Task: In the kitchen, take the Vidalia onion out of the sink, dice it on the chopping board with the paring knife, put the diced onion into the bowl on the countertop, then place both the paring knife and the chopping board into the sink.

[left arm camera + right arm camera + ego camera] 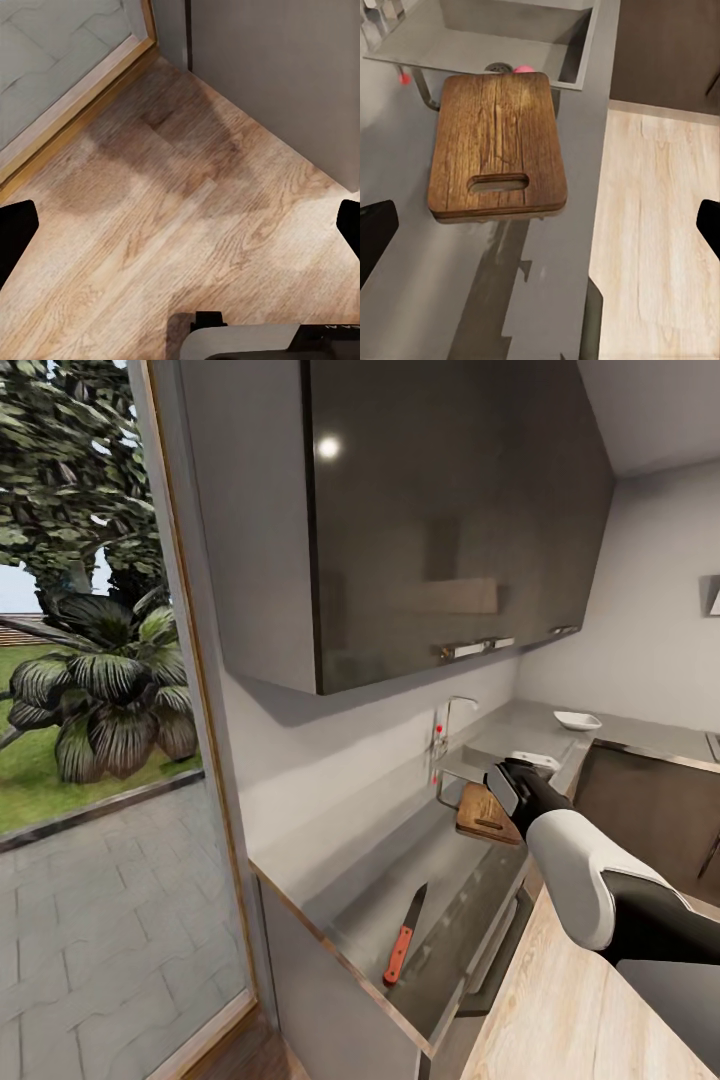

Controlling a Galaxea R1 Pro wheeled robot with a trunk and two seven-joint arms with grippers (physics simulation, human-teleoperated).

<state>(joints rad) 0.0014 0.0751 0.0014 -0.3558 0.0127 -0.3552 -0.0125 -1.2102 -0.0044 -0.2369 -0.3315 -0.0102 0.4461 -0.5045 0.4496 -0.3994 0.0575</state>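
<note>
Dark wall cabinet (440, 520) overhead — palm (100, 680) outside, wooden floor (172, 247).

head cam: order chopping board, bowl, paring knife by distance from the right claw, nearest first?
1. chopping board: just beside and under the right claw, next to the sink.
2. paring knife: back at the countertop's near end, toward the window.
3. bowl: farther along the countertop, past the sink, near the corner.
</note>
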